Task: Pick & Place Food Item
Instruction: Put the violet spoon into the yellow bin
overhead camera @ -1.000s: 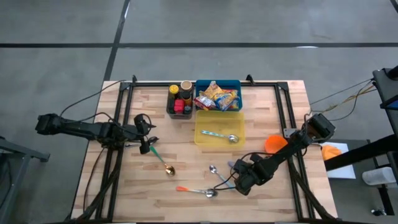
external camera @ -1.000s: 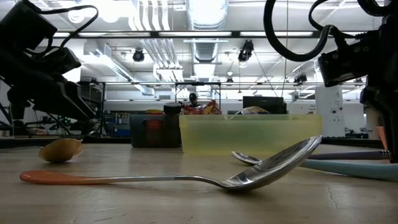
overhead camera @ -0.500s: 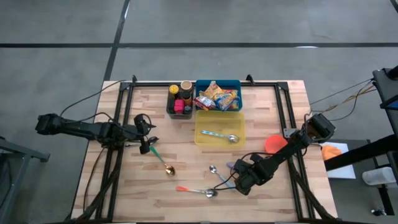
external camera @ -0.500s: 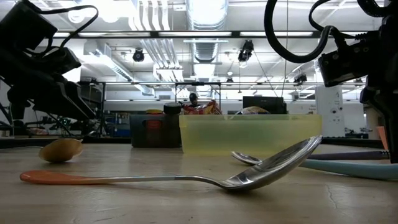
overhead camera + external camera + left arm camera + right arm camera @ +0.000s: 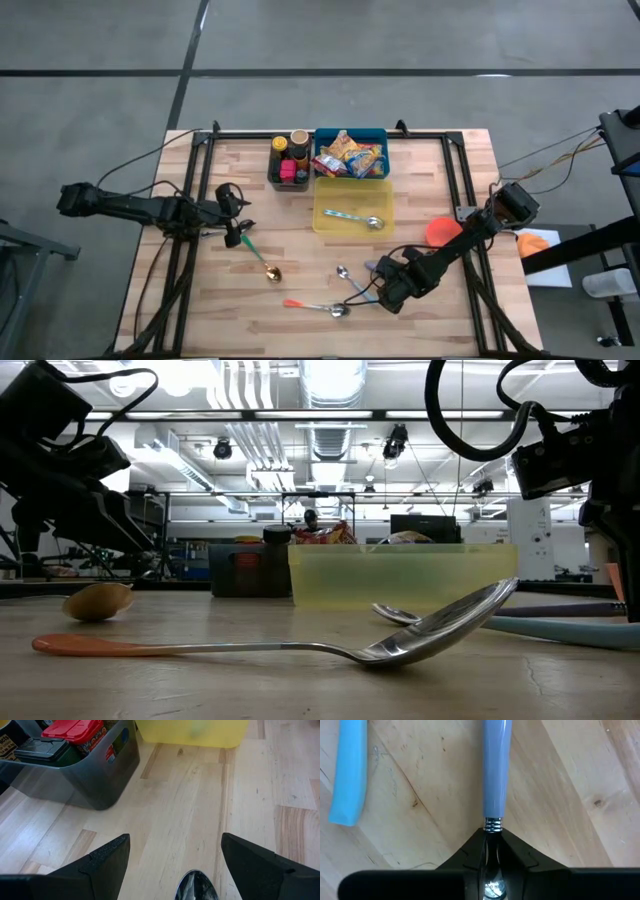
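Yellow bin (image 5: 353, 232) – one spoon (image 5: 353, 217), blue bin (image 5: 350, 140) – snack packets, right gripper (image 5: 492, 837) clamped on blue-handled spoon (image 5: 495, 767), left gripper (image 5: 172, 862) wide.

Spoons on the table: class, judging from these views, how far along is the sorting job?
Done: one spoon lies in the yellow bin.
In hand: the right tool is shut on the blue-handled spoon, which lies flat on the table.
Left: the orange-handled spoon, the gold spoon and another by the right tool are out on the wood. The left tool is open over a spoon bowl.
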